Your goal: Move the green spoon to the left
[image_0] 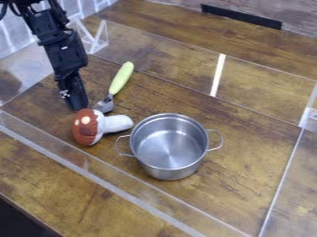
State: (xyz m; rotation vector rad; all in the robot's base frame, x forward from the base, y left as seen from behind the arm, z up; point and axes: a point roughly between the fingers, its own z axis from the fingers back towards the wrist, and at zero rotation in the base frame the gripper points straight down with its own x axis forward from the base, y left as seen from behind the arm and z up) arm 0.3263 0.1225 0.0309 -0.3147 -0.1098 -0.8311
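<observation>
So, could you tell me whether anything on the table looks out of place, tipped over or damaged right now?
Only the toy mushroom stands out: it lies on its side beside the pot, its stem pointing toward it. The pot is upright and empty, the green spoon lies flat, and the gripper is shut with nothing in it. No damage or spill shows.

A clear wall (pixel 44 134) fences the counter (pixel 186 65), where the toy mushroom (pixel 91 125) and steel pot (pixel 171 145) crowd the near side, leaving open wood beyond the green spoon (pixel 120 79).

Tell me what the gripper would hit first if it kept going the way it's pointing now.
Most likely the wooden table: the shut gripper points steeply down, left of the green spoon and above the mushroom. Depth is unclear.
</observation>
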